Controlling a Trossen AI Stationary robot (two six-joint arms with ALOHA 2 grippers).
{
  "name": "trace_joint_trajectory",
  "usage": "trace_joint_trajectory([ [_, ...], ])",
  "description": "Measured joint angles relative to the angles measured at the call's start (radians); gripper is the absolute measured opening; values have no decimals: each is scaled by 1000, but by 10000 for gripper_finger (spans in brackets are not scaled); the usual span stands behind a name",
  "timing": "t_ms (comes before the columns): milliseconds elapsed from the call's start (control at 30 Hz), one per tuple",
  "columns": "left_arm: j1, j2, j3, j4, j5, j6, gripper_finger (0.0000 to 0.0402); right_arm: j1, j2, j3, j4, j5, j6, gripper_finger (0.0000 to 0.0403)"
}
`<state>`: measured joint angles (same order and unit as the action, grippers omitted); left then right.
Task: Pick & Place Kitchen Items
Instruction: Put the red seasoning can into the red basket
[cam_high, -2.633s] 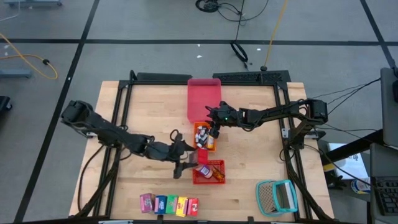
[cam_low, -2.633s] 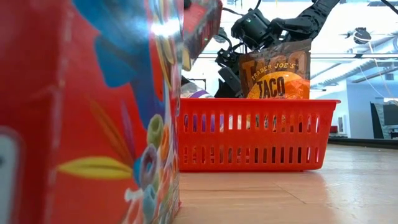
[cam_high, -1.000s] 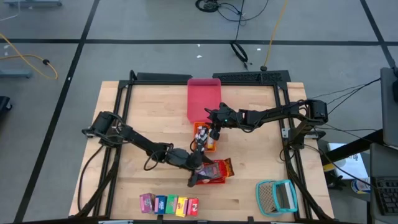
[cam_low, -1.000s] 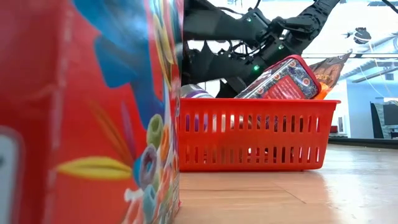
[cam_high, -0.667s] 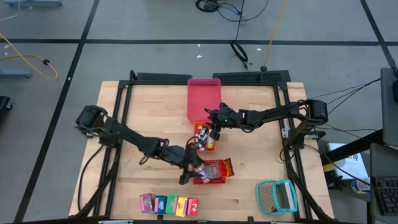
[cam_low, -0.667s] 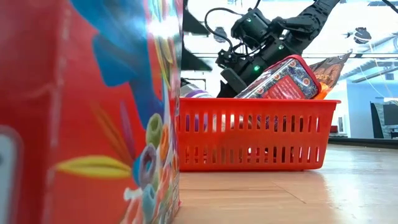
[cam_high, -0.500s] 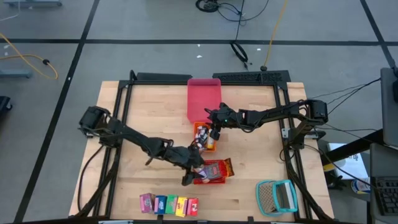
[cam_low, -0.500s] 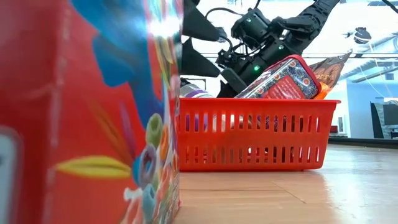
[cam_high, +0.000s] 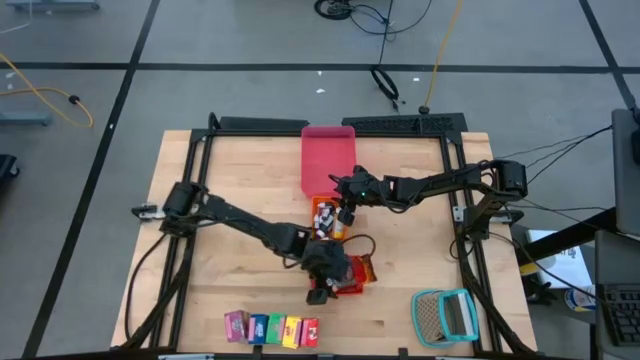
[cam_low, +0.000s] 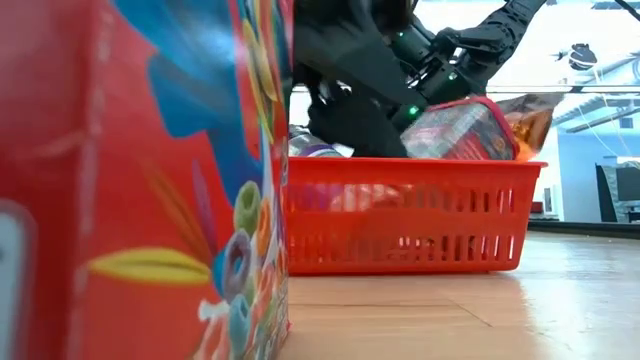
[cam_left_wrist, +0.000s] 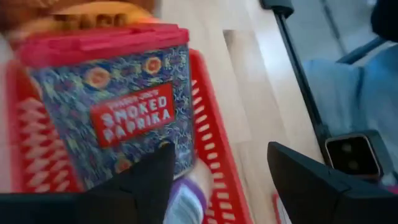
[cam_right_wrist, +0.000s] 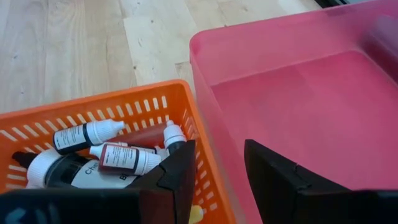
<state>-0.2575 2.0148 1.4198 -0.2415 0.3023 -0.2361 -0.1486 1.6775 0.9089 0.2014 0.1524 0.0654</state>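
Left hand (cam_high: 322, 291) dropped over red basket (cam_low: 415, 228); paprika tin (cam_left_wrist: 109, 118) tipped lower.
Tin lies inside basket, not held; left fingers spread, empty. Right hand (cam_right_wrist: 214, 168) open above orange basket (cam_right_wrist: 155, 99) of small bottles (cam_right_wrist: 87, 135).

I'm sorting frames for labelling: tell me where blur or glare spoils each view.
Low view: the cereal carton looms out of focus, window glare behind. Left wrist view: the smoked paprika tin is motion-smeared. Right wrist view: the bottles are sharp. High view: even light.
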Motion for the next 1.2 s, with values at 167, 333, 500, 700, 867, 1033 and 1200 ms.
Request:
trace_joint_trajectory([
  [167, 41, 69, 37, -28, 110, -89, 248, 0, 0, 0, -10, 0, -2, 132],
  [333, 53, 88, 53, -39, 82, -62, 244, 0, 0, 0, -11, 0, 0, 132],
  [500, 35, 62, 93, -146, 14, -35, 244, 0, 0, 0, -12, 0, -2, 132],
  [700, 11, 62, 187, -346, -112, -7, 244, 0, 0, 0, -5, -1, 0, 132],
  [867, -4, 60, 255, -395, -139, 17, 244, 0, 0, 0, -5, -1, 0, 132],
  [1033, -9, 60, 308, -487, -156, 14, 244, 0, 0, 0, -4, -1, -2, 132],
  [1200, -27, 59, 385, -619, -211, -7, 244, 0, 0, 0, -4, -1, -2, 132],
])
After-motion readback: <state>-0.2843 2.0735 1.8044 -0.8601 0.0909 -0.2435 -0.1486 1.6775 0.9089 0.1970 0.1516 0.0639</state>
